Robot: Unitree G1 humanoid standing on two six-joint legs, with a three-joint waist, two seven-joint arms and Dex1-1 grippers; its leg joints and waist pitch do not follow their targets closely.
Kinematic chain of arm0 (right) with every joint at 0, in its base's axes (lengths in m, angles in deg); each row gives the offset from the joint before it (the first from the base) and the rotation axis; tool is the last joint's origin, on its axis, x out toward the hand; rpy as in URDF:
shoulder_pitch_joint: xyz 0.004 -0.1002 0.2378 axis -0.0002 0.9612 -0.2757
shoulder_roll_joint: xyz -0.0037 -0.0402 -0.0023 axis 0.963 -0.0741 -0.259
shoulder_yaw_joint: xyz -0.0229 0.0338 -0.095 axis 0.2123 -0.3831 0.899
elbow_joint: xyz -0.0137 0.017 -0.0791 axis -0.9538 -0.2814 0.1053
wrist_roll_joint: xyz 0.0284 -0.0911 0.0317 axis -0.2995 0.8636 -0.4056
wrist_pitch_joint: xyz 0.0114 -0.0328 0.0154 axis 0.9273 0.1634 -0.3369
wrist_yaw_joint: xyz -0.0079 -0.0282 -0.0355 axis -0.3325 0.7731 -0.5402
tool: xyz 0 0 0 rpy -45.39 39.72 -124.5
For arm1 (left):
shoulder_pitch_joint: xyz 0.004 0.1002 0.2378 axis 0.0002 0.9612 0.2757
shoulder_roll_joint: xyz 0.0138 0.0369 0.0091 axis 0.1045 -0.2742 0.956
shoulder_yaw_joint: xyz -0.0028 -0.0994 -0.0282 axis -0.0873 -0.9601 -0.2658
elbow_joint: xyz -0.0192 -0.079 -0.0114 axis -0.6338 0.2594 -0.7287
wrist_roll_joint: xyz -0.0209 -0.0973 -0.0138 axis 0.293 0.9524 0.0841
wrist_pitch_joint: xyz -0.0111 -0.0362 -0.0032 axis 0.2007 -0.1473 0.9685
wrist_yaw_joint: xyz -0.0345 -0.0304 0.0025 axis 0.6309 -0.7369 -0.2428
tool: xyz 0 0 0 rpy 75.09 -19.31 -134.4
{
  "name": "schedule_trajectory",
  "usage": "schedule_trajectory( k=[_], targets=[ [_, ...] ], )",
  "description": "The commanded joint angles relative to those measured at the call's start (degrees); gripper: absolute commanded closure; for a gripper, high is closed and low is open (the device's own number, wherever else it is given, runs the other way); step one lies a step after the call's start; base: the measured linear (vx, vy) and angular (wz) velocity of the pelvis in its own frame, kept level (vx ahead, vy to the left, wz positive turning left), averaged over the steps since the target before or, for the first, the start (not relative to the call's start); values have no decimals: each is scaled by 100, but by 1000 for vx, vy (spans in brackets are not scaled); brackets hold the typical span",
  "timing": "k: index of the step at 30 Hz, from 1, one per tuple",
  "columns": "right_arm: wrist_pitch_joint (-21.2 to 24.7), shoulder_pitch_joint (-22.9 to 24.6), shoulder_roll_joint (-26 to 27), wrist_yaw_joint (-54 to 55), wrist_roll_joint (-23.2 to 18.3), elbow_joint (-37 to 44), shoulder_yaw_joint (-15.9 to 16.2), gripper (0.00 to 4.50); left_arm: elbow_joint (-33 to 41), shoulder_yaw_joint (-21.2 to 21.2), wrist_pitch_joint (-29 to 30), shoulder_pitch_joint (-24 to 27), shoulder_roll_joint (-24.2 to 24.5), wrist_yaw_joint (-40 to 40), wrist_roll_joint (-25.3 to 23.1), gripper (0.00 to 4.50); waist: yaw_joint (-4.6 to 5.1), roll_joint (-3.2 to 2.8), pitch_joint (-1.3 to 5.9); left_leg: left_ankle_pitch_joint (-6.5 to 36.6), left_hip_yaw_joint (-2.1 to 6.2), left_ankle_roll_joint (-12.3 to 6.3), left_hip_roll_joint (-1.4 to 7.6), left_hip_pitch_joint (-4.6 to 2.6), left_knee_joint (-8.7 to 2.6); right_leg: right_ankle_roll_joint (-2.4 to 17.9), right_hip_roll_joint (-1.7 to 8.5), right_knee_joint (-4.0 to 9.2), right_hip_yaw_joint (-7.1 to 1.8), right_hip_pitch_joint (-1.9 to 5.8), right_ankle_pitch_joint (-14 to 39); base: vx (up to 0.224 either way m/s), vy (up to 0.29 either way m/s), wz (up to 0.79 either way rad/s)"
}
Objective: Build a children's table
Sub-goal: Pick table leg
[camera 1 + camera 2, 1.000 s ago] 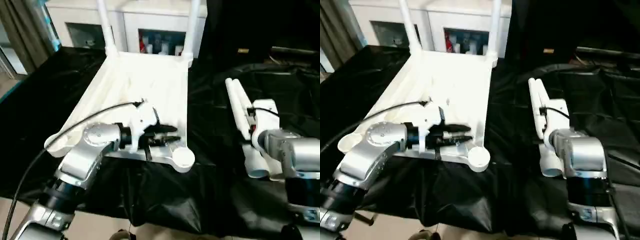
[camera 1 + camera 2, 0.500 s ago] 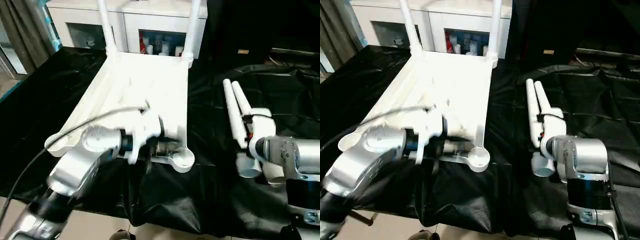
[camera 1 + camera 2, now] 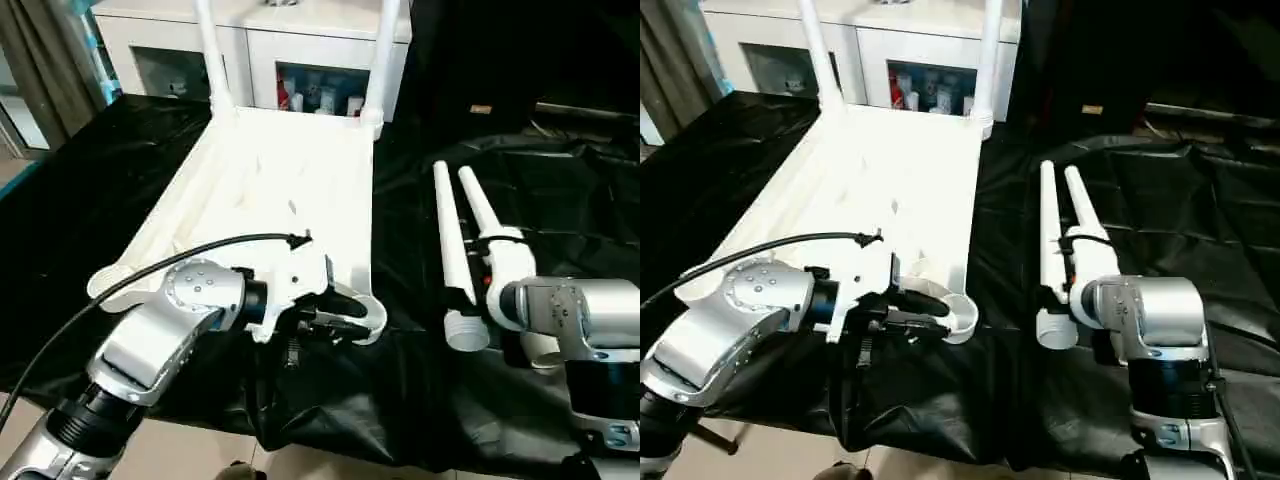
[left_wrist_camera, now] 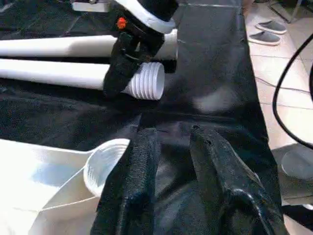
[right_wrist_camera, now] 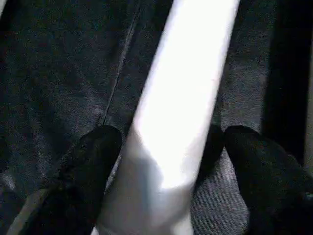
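Inverted children's table (image 3: 280, 170) on the black worktop (image 3: 90, 170). Since the earlier frame, our left gripper (image 3: 352, 312), fingers slightly apart and empty, moved to the near right socket (image 3: 372, 318). Our right gripper (image 4: 113, 73) straddled a loose leg (image 3: 447, 240), which had shifted left; grip uncertain.

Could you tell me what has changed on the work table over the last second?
The left claw slid off the tabletop's ribbed underside to its near corner socket. The right claw swung a loose leg leftward. The two mounted legs stayed upright.
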State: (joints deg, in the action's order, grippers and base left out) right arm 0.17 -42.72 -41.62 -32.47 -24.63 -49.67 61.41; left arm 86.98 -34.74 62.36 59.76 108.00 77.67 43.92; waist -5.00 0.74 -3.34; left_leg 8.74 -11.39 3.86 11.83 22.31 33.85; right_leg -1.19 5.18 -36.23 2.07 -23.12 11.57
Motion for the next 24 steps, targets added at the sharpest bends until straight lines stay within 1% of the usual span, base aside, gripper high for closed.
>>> schedule_trajectory(
  k=[1, 4, 6, 7, 8, 11, 12, 13, 14, 15, 16, 17, 19, 20, 21, 22, 23, 24],
  targets=[
    [-8, 47, -28, -28, -60, -105, 4, 109, 139, 80, 25, -33, 40, -23, -67, 315, 12, 99, 407, 848, 24, 399, 62, -151, -371, 720, 173, 418, -187, 220, 956, 0, 0, 0],
    [-64, 58, 21, -32, -78, -264, -36, 140, 118, 102, 16, -51, 20, -53, -103, 315, 8, 99, 412, 816, 23, 391, 63, -155, -365, 761, 176, 409, -186, 217, 897, 0, 0, 0],
    [-78, 60, 47, -22, -85, -314, -85, 146, 106, 115, 12, -61, 13, -70, -121, 315, 5, 106, 413, 816, 22, 394, 63, -157, -365, 772, 173, 405, -186, 222, 853, 0, 0, 0],
    [-119, 72, 62, -30, -104, -392, -156, 164, 96, 129, 4, -72, -1, -88, -135, 315, 5, 107, 412, 833, 24, 398, 66, -157, -366, 771, 176, 402, -185, 223, 851, 0, 0, 0],
    [-122, 73, 63, -30, -105, -398, -161, 175, 95, 130, 4, -72, -2, -89, -136, 315, 8, 110, 410, 846, 25, 403, 64, -154, -368, 770, 176, 404, -184, 224, 867, 0, 0, 0],
    [-221, 92, 127, -30, -148, -612, -344, 195, 60, 140, -22, -96, -20, -113, -165, 315, 7, 113, 413, 895, 25, 432, 63, -162, -366, 774, 179, 412, -183, 222, 913, 0, 0, 0],
    [-255, 105, 164, -16, -162, -692, -429, 207, 44, 136, -29, -106, -30, -123, -176, 315, 9, 111, 406, 932, 25, 441, 65, -165, -372, 773, 175, 419, -182, 214, 942, 0, 0, 0],
    [-326, 131, 219, 11, -190, -833, -573, 217, -1, 128, -69, -128, -65, -166, -228, 315, 16, 124, 411, 999, 26, 461, 65, -170, -373, 762, 175, 423, -181, 213, 982, 0, 0, 0],
    [-361, 138, 246, 39, -205, -877, -636, 228, -20, 123, -87, -137, -69, -170, -237, 315, 16, 119, 407, 1040, 28, 471, 68, -177, -377, 754, 176, 430, -182, 205, 1016, 0, 0, 0],
    [-406, 145, 247, 46, -216, -899, -665, 228, -45, 119, -111, -150, -84, -180, -244, 315, 18, 122, 401, 1152, 32, 499, 70, -189, -386, 733, 176, 447, -177, 196, 1129, 0, 0, 0],
    [-449, 148, 255, 46, -234, -896, -693, 241, -84, 97, -156, -169, -113, -218, -256, 315, 17, 117, 404, 1245, 43, 537, 75, -201, -392, 706, 178, 453, -174, 198, 1205, 0, 0, 0],
    [-496, 147, 256, 41, -256, -895, -721, 241, -124, 79, -187, -191, -147, -268, -265, 315, 24, 127, 399, 1302, 41, 545, 73, -199, -397, 695, 175, 465, -175, 194, 1253, 0, 0, 0],
    [-865, 117, 330, -24, -379, -832, -870, 252, -295, -35, -202, -286, -293, -409, -219, 315, 26, 131, 408, 1453, 46, 578, 70, -204, -394, 684, 183, 478, -173, 185, 1369, 0, 0, 0],
    [-1127, 108, 373, -95, -461, -781, -940, 253, -433, -128, -216, -361, -420, -565, -213, 286, 21, 107, 414, 1459, 56, 583, 66, -203, -393, 685, 185, 471, -169, 193, 1379, 0, 0, 0],
    [-1430, 110, 410, -179, -519, -742, -979, 253, -586, -239, -200, -445, -554, -741, -198, 286, 25, 98, 419, 1507, 53, 581, 76, -196, -389, 713, 195, 476, -173, 193, 1347, 0, 0, 0],
    [-1711, 121, 448, -249, -556, -712, -1002, 254, -721, -341, -174, -523, -665, -880, -172, 276, 22, 94, 427, 1557, 57, 564, 73, -200, -384, 723, 194, 479, -169, 196, 1335, 0, 0, 0],
    [-2119, 174, 538, -359, -607, -581, -1011, 254, -996, -618, -88, -682, -931, -1122, -17, 276, 22, 90, 425, 1547, 65, 552, 70, -191, -386, 730, 199, 488, -165, 204, 1334, 0, 0, 0],
    [-2119, 174, 538, -359, -607, -581, -1011, 255, -996, -618, -88, -682, -931, -1122, -17, 266, 25, 92, 422, 1547, 49, 537, 68, -179, -382, 757, 199, 491, -170, 204, 1312, 0, 0, 0]
  ],
)
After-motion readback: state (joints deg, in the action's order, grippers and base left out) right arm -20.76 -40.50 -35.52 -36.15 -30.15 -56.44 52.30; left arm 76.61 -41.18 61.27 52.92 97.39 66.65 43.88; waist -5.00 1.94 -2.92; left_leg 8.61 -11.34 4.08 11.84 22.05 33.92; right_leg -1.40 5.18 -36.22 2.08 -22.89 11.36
